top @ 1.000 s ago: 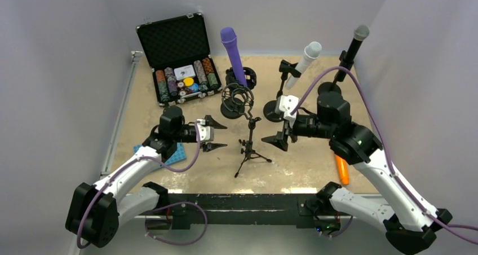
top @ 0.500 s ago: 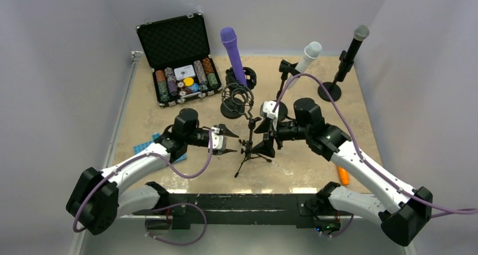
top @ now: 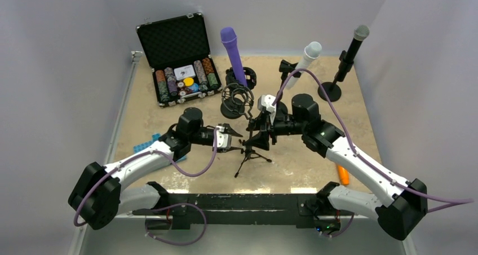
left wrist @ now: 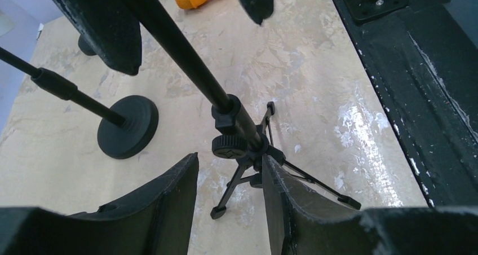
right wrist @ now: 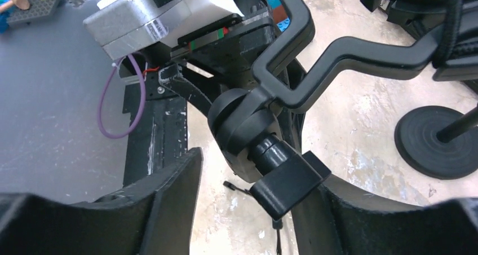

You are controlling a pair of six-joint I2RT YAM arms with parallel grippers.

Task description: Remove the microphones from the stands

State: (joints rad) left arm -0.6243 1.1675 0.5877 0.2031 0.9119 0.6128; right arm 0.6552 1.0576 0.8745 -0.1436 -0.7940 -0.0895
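Note:
A small black tripod stand [top: 248, 150] stands mid-table, topped by an empty ring-shaped shock mount [top: 235, 97]. My left gripper [top: 235, 142] is open, its fingertips [left wrist: 186, 170] straddling the stand's lower collar and knob [left wrist: 230, 146]; the right finger is close against the hub, the left one apart. My right gripper [top: 260, 132] is open around the stand's upper swivel joint [right wrist: 242, 122] and its clamp lever [right wrist: 287, 184]. At the back, each on its own stand, are a purple microphone [top: 232, 51], a white microphone [top: 306, 57] and a black microphone [top: 352, 46].
An open case of poker chips [top: 180, 60] sits back left. An orange object [top: 341, 170] lies near the right front. A blue block [top: 147, 145] lies under the left arm. A round-based stand [left wrist: 127, 125] is close behind the tripod.
Both arms have moved inward to the tripod stand, the right one from just to its right. Both pairs of jaws have narrowed around the stand's pole.

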